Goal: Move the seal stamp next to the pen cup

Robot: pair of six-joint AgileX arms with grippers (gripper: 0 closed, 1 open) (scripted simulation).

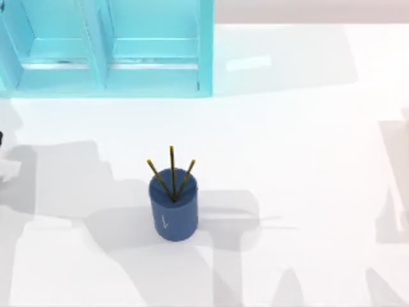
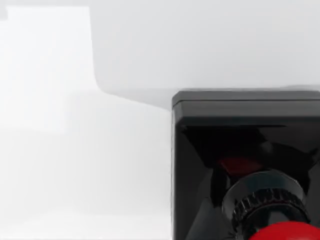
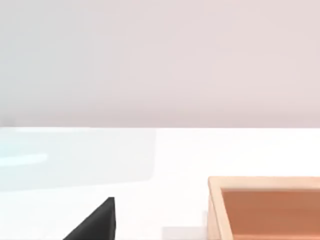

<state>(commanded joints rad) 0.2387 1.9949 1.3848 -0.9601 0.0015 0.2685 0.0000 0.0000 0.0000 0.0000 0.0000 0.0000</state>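
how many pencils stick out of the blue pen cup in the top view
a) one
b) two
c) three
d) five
c: the top view shows three thin yellow-black pencils fanning up out of the dark blue pen cup, which stands upright on the white table.

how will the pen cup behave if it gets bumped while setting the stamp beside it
The pen cup looks tall for its footprint, so a high sideways knock could probably tip it. Its three pencils stand loose and splayed, so they would likely rattle or spill. A low, slow nudge might just slide it.
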